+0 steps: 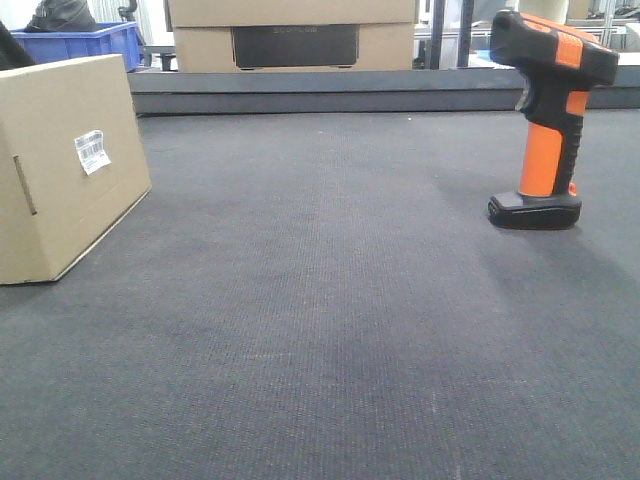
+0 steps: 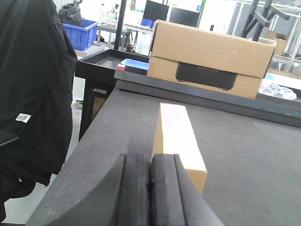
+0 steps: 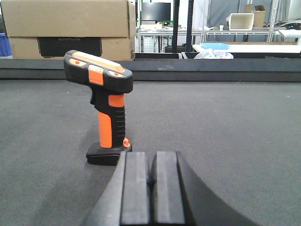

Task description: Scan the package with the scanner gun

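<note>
Your left gripper [image 2: 150, 181] and right gripper [image 3: 151, 181] were both clenched empty; the package [image 1: 65, 160] and upright scanner gun [image 1: 548, 120] stood well apart.

Package [image 1: 60, 165] cut off at left edge in front view; barcode label [image 1: 92, 151] unreadable.

— What's the room like from where you sit?

— I see a dark grey felt-like tabletop [image 1: 330, 300] with a raised dark ledge [image 1: 330, 100] at its far edge, and a wide cardboard box with a dark panel [image 1: 293, 35] behind it.

— And beyond?

— A blue plastic crate [image 2: 79, 33], a black side table [image 2: 96, 70], metal shelving [image 3: 235, 30], and a black jacket [image 2: 33, 84] hanging left.
</note>
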Robot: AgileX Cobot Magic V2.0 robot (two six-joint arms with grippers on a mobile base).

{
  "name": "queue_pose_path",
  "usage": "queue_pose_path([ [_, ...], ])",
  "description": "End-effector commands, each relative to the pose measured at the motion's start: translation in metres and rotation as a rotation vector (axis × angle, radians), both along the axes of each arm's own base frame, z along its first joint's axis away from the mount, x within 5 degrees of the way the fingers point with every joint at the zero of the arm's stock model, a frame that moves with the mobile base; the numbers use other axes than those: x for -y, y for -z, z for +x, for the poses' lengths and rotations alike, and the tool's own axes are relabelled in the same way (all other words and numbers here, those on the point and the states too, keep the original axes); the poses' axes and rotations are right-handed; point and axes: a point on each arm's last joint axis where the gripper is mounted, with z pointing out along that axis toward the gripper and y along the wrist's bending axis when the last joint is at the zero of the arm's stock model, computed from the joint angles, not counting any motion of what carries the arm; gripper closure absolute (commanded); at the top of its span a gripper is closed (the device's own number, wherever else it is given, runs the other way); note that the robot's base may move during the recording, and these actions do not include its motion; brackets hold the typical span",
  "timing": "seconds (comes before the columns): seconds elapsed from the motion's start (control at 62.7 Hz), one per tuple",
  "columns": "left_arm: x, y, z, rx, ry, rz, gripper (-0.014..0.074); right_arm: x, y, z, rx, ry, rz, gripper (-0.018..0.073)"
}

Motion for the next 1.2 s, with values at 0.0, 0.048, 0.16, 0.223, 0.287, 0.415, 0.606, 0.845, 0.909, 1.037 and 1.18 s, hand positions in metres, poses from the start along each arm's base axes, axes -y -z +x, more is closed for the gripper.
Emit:
queue_pose_path([
  [0.0,0.0,-0.001,-0.001,0.016,-0.003,-0.011,0.0707,0.0,0.0,0.0,0.013,0.007,0.001,0.0722],
  [0.048,0.0,-0.001,-0.001,0.016,-0.003,-0.011,0.0707,0.0,0.0,0.0,0.013,0.007,0.001,0.0722],
  [0.16,0.0,-0.001,-0.001,0.016,-0.003,-0.011,0.0707,0.0,0.0,0.0,0.013,0.007,0.001,0.0722],
  [0.223,-0.001,0.002,-0.001,-0.012,-0.013,0.001,0.0707,0.0,0.0,0.0,0.013,0.007,0.001,0.0722],
  [0.287,-0.001,0.002,-0.001,-0.015,-0.013,0.001,0.0707,0.0,0.0,0.0,0.013,0.007,0.001,0.0722],
  [0.415,0.001,0.007,0.002,0.021,0.006,0.088,0.0707,0.0,0.0,0.0,0.013,0.007,0.001,0.0722],
  [0.606,0.003,0.045,0.005,0.048,0.024,0.139,0.0707,0.0,0.0,0.0,0.013,0.007,0.001,0.0722],
  [0.845,0.003,0.079,-0.006,0.063,0.024,0.139,0.0707,0.0,0.0,0.0,0.013,0.007,0.001,0.0722],
  [0.909,0.003,0.089,-0.005,0.044,0.026,0.118,0.0707,0.0,0.0,0.0,0.013,0.007,0.001,0.0722],
  [1.037,0.003,0.089,-0.005,0.043,0.031,0.094,0.0707,0.0,0.0,0.0,0.013,0.007,0.001,0.0722],
  [1.18,0.005,0.089,-0.005,0.045,0.067,0.095,0.0707,0.0,0.0,0.0,0.013,0.007,0.001,0.0722],
])
